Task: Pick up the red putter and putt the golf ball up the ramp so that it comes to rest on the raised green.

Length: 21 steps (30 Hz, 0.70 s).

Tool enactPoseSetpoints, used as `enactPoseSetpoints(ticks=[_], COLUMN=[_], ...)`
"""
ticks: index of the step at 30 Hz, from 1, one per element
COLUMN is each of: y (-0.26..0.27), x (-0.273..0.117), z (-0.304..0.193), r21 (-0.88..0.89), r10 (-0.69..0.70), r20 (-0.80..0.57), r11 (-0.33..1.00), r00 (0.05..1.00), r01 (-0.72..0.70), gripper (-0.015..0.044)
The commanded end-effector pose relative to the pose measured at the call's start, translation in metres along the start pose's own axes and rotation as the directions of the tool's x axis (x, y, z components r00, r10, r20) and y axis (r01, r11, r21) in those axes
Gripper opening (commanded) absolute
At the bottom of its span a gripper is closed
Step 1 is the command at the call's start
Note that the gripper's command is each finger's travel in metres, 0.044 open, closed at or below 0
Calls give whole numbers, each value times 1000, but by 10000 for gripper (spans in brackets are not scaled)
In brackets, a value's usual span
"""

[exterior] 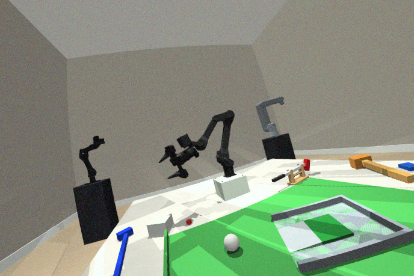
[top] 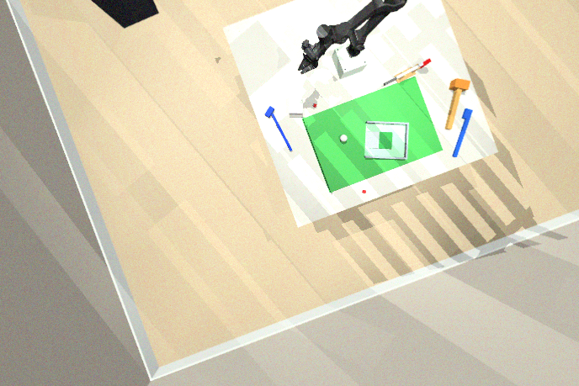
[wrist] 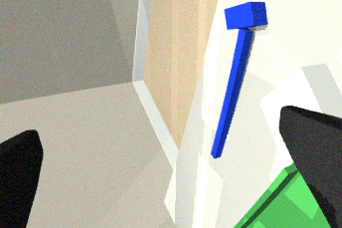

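The red-headed putter (top: 425,63) (exterior: 306,165) rests on a small wooden stand (exterior: 297,181) beside the mat's back edge, its black grip toward the arm's base. The white golf ball (top: 342,138) (exterior: 231,243) sits on the green mat (top: 337,171) (exterior: 197,261). To the ball's right, a pale ramp (top: 372,140) (exterior: 297,237) leads to the dark raised green (top: 385,140) (exterior: 329,228) inside a grey-walled frame (top: 386,157). My gripper (top: 300,71) (exterior: 163,169) (wrist: 161,131) is open and empty, high above the table, left of the arm's base and far from the putter.
A blue mallet (top: 282,132) (exterior: 121,252) (wrist: 231,96) lies left of the mat. A grey block (top: 295,114) (exterior: 160,228) and small red cube (top: 315,105) (exterior: 188,222) are by its back-left corner; another red cube (top: 363,191) lies in front. An orange mallet (top: 453,108) (exterior: 387,169) and blue club (top: 462,136) lie right.
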<state>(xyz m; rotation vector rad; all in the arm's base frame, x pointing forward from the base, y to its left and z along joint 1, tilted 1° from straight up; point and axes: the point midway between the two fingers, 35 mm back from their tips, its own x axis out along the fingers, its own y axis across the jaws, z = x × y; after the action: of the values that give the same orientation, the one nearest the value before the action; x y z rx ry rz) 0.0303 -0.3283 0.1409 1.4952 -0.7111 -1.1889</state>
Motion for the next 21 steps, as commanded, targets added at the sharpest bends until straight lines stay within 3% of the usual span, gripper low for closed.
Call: enactPoseSetpoints(ticks=[1, 6, 12, 16, 21], y=[-5, -19, -43, -60, -83], x=[20, 19, -5, -31, -73], z=[-75, -148, -232, -278, -324], r21=[-332, -596, -794, -779, -596], r10=[-111, -233, -402, -509, -637], r20=[-222, -407, -564, -616, -629], r11=[943, 801, 503, 284, 26], r00=[969, 883, 721, 601, 446], r01=[32, -63, -340, -558, -803], gripper=[440, 440, 440, 440, 440])
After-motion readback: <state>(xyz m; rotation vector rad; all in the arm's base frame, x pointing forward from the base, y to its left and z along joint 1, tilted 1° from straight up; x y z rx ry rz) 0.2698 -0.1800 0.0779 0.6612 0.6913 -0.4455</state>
